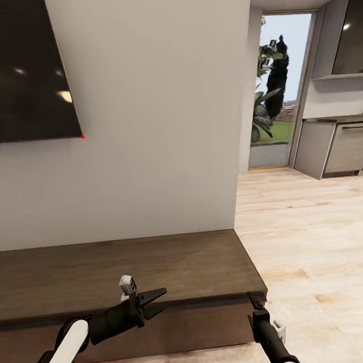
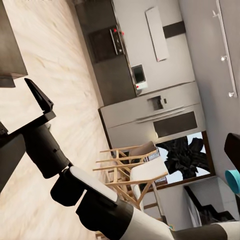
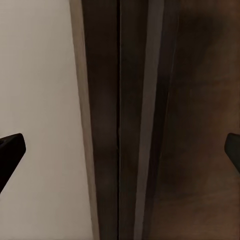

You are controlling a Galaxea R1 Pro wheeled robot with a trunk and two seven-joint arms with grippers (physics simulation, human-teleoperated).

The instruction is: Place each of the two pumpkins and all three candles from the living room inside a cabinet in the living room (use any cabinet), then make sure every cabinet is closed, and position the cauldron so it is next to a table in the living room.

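The cabinet (image 1: 128, 269) is a long low dark-brown unit against the white wall, its front flush along the edge I can see. My left gripper (image 1: 160, 301) hovers open in front of that front edge near the middle, with nothing between its fingers. At the unit's right front corner is my right gripper (image 1: 256, 302). In the right wrist view that gripper (image 3: 120, 150) is spread wide, with the cabinet's dark edge and seams (image 3: 135, 120) between its fingertips. The left wrist view looks across at the right arm (image 2: 100, 200). The pumpkins, candles and cauldron are out of view.
A dark television (image 1: 22, 68) hangs on the wall above the cabinet. Pale wood floor (image 1: 315, 237) stretches right toward grey kitchen counters (image 1: 341, 143) and a glass door (image 1: 278, 88) with plants outside. Wooden chairs (image 2: 130, 165) stand beyond the right arm.
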